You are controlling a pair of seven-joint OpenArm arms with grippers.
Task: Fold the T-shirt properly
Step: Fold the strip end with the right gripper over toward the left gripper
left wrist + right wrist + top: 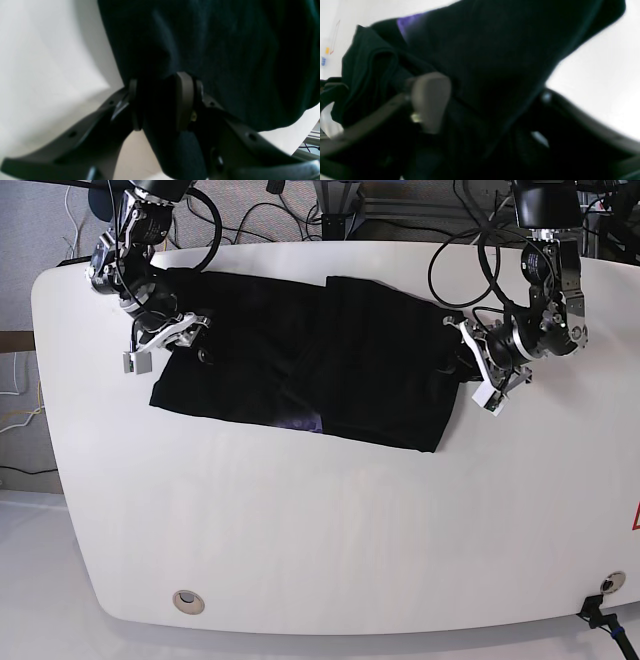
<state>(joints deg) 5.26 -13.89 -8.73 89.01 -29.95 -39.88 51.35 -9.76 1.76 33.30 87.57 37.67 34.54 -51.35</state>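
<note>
2 claws hover over the T-shirt [330, 365]: left claw [162, 105] and right claw [172, 332].

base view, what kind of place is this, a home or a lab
Most likely a robotics lab or test bench. Two robot arms work a black T-shirt on a bare white table, with loose cables bundled behind it.

A white table [330, 530] with rounded corners fills most of the base view. Near its front edge sit two round fittings, one at the left [186, 601] and one at the right [611, 583]. A red mark [634, 518] shows at the right edge. Black cables [300, 210] tangle behind the far edge
</note>
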